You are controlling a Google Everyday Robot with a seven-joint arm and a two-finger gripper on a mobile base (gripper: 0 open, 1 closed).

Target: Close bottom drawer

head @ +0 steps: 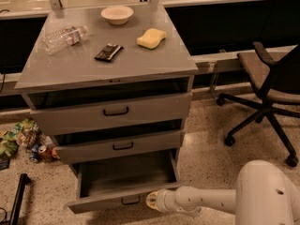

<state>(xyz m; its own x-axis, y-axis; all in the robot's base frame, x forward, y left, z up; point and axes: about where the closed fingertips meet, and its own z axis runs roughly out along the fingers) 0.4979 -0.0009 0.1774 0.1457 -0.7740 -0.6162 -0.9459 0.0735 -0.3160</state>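
The bottom drawer (105,201) of the grey cabinet stands pulled well out, its inside empty, with a small black handle (131,200) on its low front. The middle drawer (119,146) and the top drawer (112,112) above it stand slightly open. My gripper (151,200) is at the end of the white arm that reaches in from the lower right. It sits against the right end of the bottom drawer's front, just right of the handle.
On the cabinet top (84,64) lie a plastic bottle (63,37), a white bowl (117,14), a yellow sponge (151,38) and a dark snack bar (108,52). An office chair (269,93) stands at the right. Snack bags and cans (23,142) lie on the floor at the left.
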